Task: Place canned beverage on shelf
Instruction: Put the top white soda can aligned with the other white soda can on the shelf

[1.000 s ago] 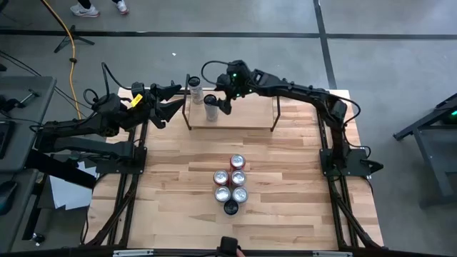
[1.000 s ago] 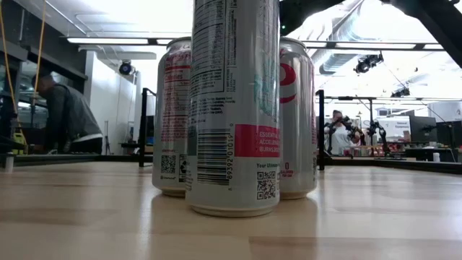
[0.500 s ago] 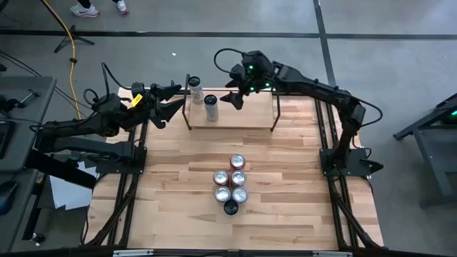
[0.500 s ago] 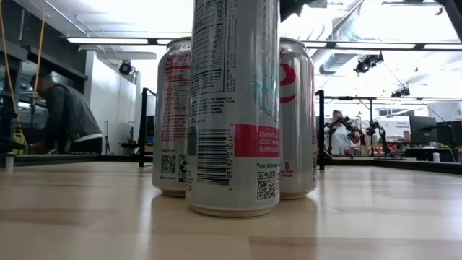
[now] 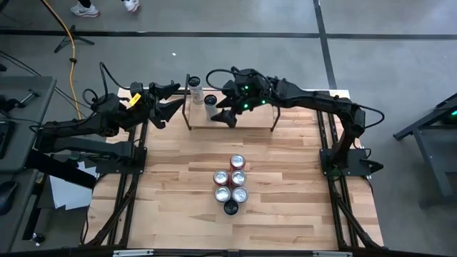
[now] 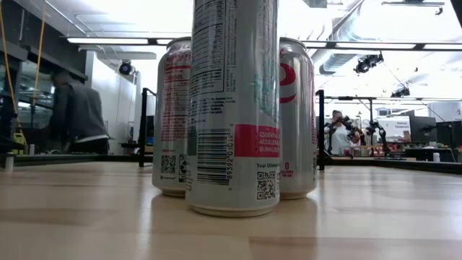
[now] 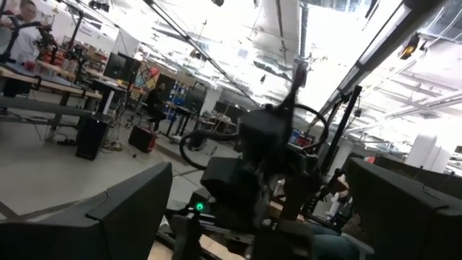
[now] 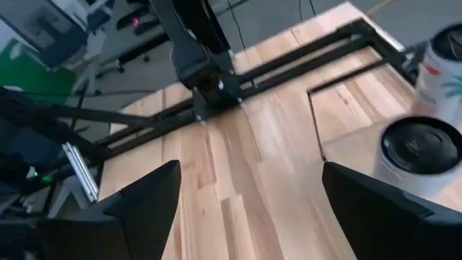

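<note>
The shelf (image 5: 250, 118), a low pale plank on thin black rods, stands at the table's far middle. Two cans stand upright on its left end: a white one (image 5: 194, 87) and a dark-topped one (image 5: 210, 104), which also shows in the right wrist view (image 8: 417, 153). My right gripper (image 5: 224, 118) hovers open above the shelf, just right of the dark-topped can, with only wood between its fingers (image 8: 250, 170). My left gripper (image 5: 176, 98) waits open at the far left, off the shelf's left end. Several more cans (image 5: 231, 184) stand on the table's middle.
The cluster of cans fills the low view (image 6: 234, 108). Bare wood lies left and right of the cluster (image 5: 300, 185). Black frame rails (image 5: 327, 143) run along the table's sides. A person (image 6: 76, 115) stands in the room beyond the table.
My right gripper has drawn away from the dark-topped can on the shelf, risen and rolled. It first swung toward the table's right, then came toward the near edge over the shelf. It has stayed open. Both cans on the shelf have kept their places.
</note>
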`<state>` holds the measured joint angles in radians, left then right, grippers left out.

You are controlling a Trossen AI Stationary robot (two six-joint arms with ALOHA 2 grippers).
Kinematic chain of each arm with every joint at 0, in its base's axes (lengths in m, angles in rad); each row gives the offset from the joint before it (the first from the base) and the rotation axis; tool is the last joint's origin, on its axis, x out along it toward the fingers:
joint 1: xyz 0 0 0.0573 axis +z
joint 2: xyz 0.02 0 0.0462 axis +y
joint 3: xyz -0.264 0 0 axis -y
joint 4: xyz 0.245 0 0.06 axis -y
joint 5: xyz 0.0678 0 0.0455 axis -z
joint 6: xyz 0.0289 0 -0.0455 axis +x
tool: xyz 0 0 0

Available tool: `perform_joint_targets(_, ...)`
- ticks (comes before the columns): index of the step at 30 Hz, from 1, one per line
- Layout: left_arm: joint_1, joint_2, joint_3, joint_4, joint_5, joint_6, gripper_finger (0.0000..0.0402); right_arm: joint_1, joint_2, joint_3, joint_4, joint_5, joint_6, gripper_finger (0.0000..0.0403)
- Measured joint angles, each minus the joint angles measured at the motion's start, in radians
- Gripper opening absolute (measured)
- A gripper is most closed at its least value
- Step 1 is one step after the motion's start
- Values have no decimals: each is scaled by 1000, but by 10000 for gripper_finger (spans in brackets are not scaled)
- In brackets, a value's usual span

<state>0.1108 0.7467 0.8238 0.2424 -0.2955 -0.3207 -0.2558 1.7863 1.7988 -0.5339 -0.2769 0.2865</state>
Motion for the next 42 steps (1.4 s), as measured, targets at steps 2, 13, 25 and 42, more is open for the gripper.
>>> perform_joint_targets(2,0,0,0,1,0,0,372,16,0,0,10,17,2,323)
perform_joint_targets(13,0,0,0,2,0,-1,372,89,0,0,-18,408,30,340)
perform_joint_targets(25,0,0,0,2,1,-19,372,106,68,-1,-63,461,77,391)
perform_joint_targets(42,0,0,0,0,-6,-81,372,121,122,0,44,489,232,391)
